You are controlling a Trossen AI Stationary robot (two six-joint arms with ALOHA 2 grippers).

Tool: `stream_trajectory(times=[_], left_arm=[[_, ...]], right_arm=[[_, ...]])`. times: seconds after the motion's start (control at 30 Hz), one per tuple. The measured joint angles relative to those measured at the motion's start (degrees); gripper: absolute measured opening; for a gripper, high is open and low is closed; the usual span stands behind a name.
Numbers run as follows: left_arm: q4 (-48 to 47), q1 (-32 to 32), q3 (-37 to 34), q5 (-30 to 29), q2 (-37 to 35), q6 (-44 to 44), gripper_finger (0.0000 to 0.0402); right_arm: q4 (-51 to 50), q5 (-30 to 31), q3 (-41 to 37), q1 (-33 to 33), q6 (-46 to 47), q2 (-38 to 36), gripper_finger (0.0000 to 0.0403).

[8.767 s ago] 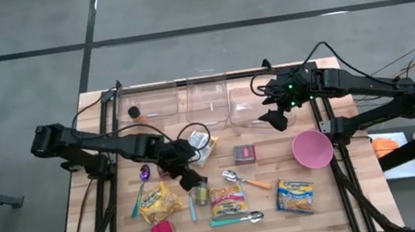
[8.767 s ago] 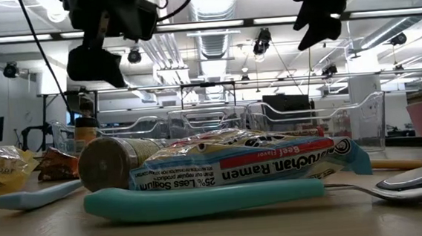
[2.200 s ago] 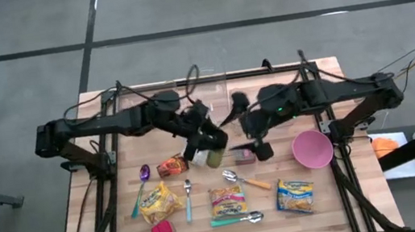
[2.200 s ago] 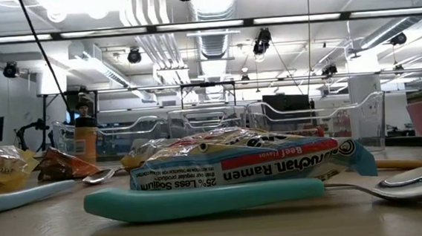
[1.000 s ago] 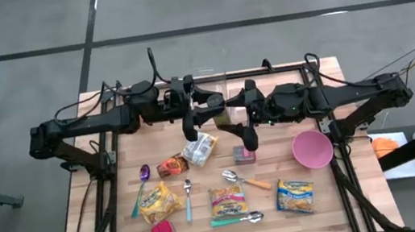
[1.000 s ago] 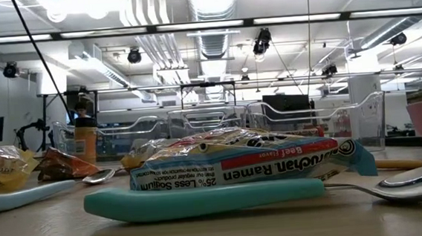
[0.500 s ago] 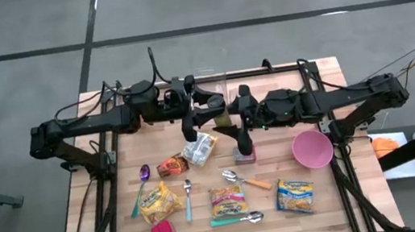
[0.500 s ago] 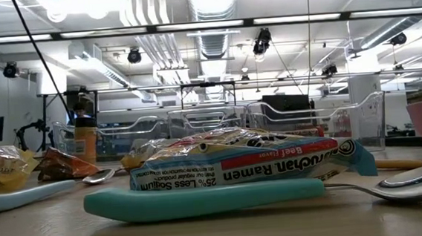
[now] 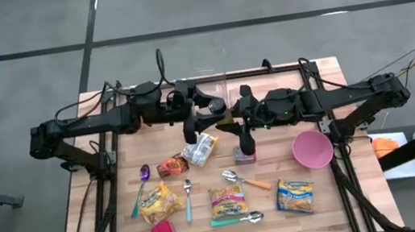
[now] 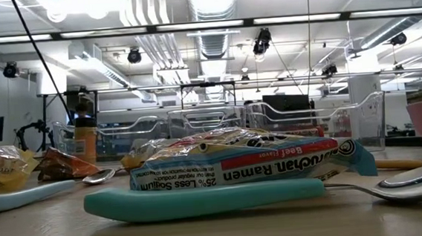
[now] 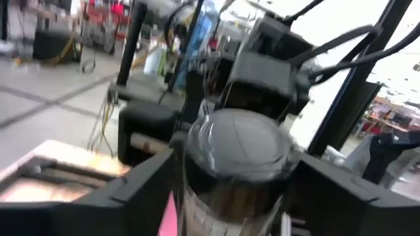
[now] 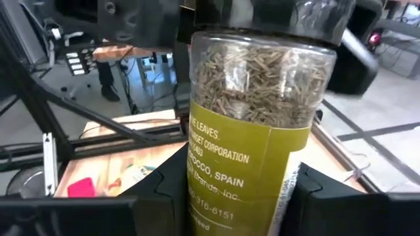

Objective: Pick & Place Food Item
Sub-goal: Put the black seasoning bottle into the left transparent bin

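Note:
A clear spice jar (image 9: 224,117) of dried green leaves, with an olive-yellow label and a grey lid (image 11: 239,141), hangs high above the table's middle, between my two grippers. My right gripper (image 9: 235,119) comes from the table's right and is shut on the jar (image 12: 252,124). My left gripper (image 9: 213,112) comes from the table's left and is open. Its fingers (image 11: 141,193) stand spread on either side of the jar's lid end. The low view shows neither gripper nor the jar. My right gripper pinches the jar's labelled body (image 12: 197,196) between its two fingers (image 12: 161,196), one on each side. The fingers come roughly level from the table's right and lie across the jar. The jar stands about upright, lid up, lifted well clear of the table.
On the table below lie a red box (image 9: 244,155), a snack packet (image 9: 200,148), ramen packets (image 9: 228,198), spoons (image 9: 245,180) and a pink bowl (image 9: 312,149). Clear bins (image 10: 315,118) stand along the far edge. A teal-handled spoon (image 10: 202,199) lies nearest the front.
My right gripper has moved a little toward the table's left and closed its fingers on the jar. My left gripper has risen and spread its fingers off the jar. The jar has been lifted high above the table.

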Motion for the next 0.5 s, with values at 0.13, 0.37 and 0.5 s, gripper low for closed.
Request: stream_trajectory(times=[0.13, 0.37, 0.5], left_arm=[[-9.5, 0.3, 2.4, 0.7, -1.1, -0.2, 0.0351], [-35.3, 0.6, 14.3, 0.8, -1.3, 5.7, 0.0356], [-40.2, 0.7, 18.0, 1.0, -1.0, 8.5, 0.0354]], right_arm=[[-2.0, -1.4, 0.0, 0.1, 0.2, 0.0, 0.0141], [-6.0, -4.0, 0.0, 0.2, 0.3, 0.1, 0.0143], [-6.8, -5.2, 0.0, 0.2, 0.0, 0.8, 0.0144]])
